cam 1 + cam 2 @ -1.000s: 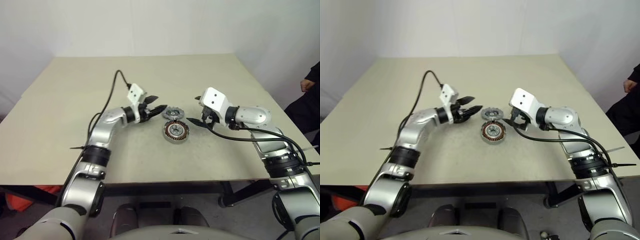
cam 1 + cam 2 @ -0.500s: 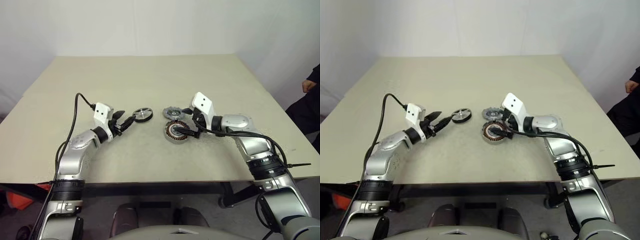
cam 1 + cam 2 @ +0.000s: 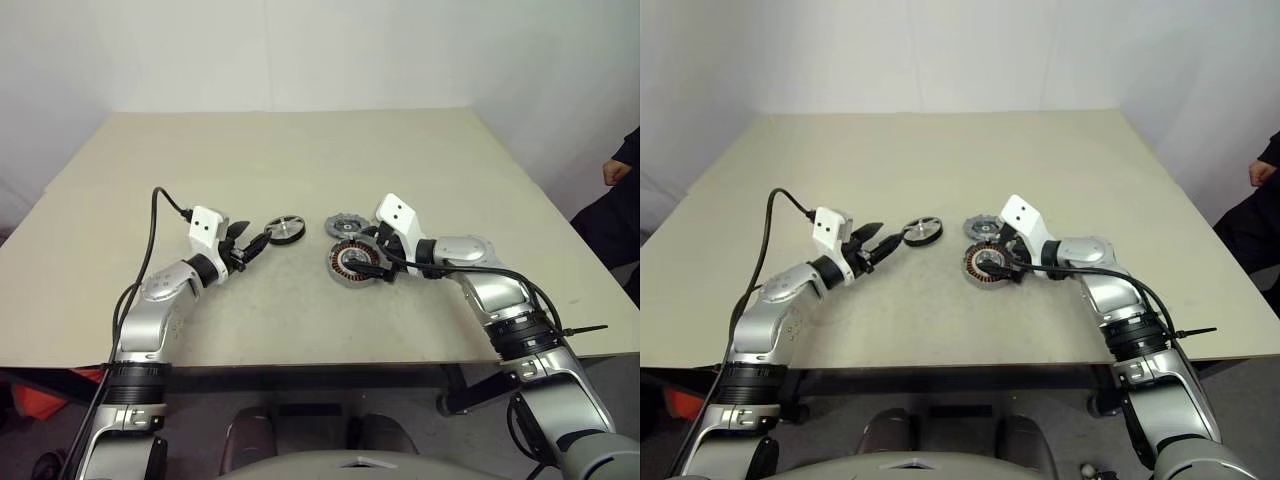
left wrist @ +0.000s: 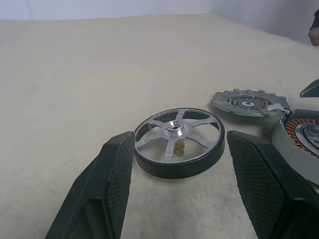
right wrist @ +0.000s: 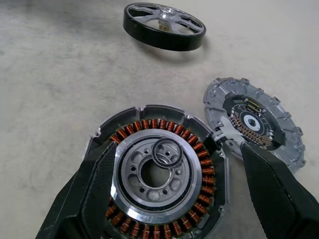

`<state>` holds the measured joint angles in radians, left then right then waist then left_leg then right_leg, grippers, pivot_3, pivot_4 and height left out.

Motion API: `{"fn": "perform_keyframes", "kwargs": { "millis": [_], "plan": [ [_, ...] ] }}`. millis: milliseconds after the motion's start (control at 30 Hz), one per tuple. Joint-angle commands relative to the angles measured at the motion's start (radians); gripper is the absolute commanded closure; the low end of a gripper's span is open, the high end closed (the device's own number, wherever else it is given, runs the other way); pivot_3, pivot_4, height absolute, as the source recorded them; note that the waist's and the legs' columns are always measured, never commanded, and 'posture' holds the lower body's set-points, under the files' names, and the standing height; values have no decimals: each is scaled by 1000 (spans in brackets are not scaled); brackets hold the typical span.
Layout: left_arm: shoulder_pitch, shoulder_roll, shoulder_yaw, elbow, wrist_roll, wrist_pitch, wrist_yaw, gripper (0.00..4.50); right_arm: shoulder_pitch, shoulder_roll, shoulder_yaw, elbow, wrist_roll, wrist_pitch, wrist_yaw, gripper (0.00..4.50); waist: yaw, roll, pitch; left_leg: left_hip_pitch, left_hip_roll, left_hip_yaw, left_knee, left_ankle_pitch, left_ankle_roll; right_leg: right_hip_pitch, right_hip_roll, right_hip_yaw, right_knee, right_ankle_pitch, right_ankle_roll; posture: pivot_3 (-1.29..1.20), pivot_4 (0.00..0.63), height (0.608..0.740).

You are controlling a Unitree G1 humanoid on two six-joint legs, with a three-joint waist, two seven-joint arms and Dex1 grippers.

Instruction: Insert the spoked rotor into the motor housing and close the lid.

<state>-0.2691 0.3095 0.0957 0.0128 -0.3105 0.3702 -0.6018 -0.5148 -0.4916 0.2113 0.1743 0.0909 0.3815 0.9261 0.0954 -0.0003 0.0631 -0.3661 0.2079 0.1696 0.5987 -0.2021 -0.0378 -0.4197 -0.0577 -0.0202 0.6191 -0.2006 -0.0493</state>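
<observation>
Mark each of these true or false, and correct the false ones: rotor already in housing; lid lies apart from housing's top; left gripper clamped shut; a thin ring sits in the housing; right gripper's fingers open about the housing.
1. The spoked rotor already sits in the motor housing. False: it lies on the table, apart from the housing.
2. The lid lies beside the housing, not on top. True.
3. The left gripper is clamped shut. False: its fingers stand open either side of the rotor.
4. A thin ring rests inside the housing. True.
5. The right gripper is open about the housing. True.
</observation>
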Motion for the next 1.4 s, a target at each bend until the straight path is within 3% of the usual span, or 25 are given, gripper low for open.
{"fn": "perform_keyframes", "kwargs": {
  "millis": [33,133,267,867,967,1200,1400],
  "plan": [
    [-11,11,-2,-30,-1,-19,3,1411,-24,6,2,-2,-12,-27,-10,0,0,0,0,0,0,0,0,0,0,0,0,0,0,0,0,0,0,740],
    [-12,15,-3,-26,1,-21,5,1411,-25,10,3,4,-17,-32,-12,0,0,0,0,0,0,0,0,0,0,0,0,0,0,0,0,0,0,740],
    [-9,22,-3,-18,6,-27,8,1374,-22,18,8,8,-25,-35,-16,897,0,0,0,0,0,0,0,0,0,0,0,0,0,0,0,0,0,740],
    [4,35,-2,-21,4,-30,21,1374,0,23,25,28,-35,-42,-9,897,0,0,0,0,0,0,0,0,0,0,0,0,0,0,0,0,0,740],
    [2,37,-2,-18,4,-31,21,1374,-3,22,24,48,-38,-46,-9,1449,0,0,0,0,0,0,0,0,0,0,0,0,0,0,0,0,0,740],
    [2,37,-3,-20,4,-31,23,1374,3,18,27,55,-39,-49,-6,3788,0,0,0,4,0,0,0,1,0,4,0,0,1,0,0,0,0,740],
    [0,38,-5,-19,5,-31,23,1374,2,16,27,53,-38,-45,-7,3788,0,-1,0,5,0,0,0,1,0,5,0,0,1,0,0,0,0,740]
  ]
}}
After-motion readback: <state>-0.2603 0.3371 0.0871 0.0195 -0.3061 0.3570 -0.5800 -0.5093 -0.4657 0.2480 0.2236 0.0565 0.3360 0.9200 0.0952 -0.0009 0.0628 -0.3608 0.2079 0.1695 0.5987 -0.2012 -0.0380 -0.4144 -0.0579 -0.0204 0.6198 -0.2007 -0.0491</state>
